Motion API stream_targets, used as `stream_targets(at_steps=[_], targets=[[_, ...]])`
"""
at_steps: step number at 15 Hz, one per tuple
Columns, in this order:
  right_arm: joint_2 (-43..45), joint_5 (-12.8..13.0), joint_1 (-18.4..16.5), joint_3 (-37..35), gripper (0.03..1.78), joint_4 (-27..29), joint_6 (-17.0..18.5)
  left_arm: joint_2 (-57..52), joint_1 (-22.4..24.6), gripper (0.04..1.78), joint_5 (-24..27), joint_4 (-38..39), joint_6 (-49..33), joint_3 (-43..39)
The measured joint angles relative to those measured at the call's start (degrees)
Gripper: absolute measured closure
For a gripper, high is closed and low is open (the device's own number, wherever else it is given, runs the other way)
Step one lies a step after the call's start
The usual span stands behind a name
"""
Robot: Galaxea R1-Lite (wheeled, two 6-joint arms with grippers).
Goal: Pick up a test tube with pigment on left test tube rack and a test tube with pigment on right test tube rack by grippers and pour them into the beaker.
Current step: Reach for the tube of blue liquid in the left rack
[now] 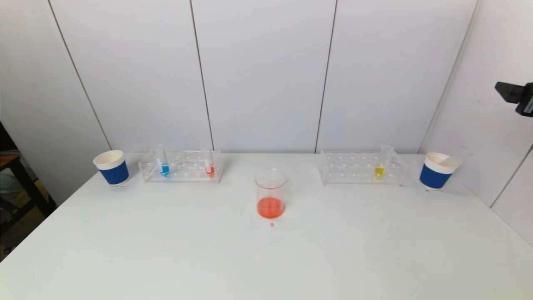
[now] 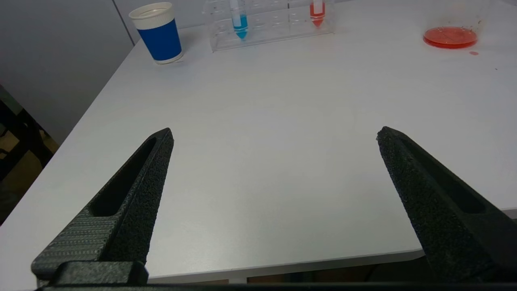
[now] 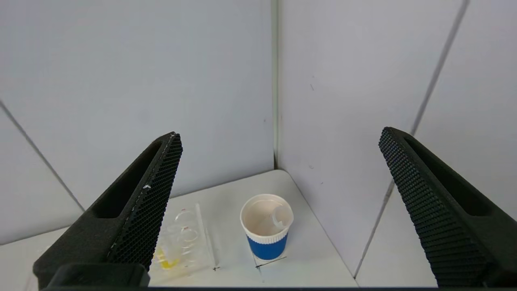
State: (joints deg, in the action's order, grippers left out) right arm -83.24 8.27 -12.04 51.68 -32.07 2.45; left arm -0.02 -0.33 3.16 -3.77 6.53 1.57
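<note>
The glass beaker [image 1: 270,193] stands mid-table with orange-red liquid in its bottom. The clear left rack [image 1: 181,166] holds a blue-pigment tube [image 1: 163,166] and a red-pigment tube [image 1: 209,166]; both also show in the left wrist view [image 2: 240,20] [image 2: 317,10]. The clear right rack [image 1: 361,168] holds a yellow-pigment tube [image 1: 380,166], also seen in the right wrist view [image 3: 167,258]. My left gripper [image 2: 274,135] is open and empty above the table's front left edge. My right gripper [image 3: 280,135] is open and empty, raised high and pointing toward the far right corner; its tip [image 1: 516,96] shows at the head view's right edge.
A blue paper cup [image 1: 112,168] stands left of the left rack. Another blue cup [image 1: 437,171] stands right of the right rack with an empty clear tube [image 3: 278,214] inside it. A small red drop [image 1: 272,224] lies before the beaker. Walls close the back and right.
</note>
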Motion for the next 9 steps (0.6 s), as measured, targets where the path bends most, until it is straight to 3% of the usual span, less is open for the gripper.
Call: stream_targets(at_steps=[5,9], targets=[[18.7,-0.7,0.7,-1.4,0.04,13.3,-2.8,0.0,0.0,0.06,0.0,0.0,0.0,0.0],[31.1,-1.7,0.9,-4.5,0.04,20.4,-3.7,0.0,0.0,0.06,0.0,0.0,0.0,0.0]])
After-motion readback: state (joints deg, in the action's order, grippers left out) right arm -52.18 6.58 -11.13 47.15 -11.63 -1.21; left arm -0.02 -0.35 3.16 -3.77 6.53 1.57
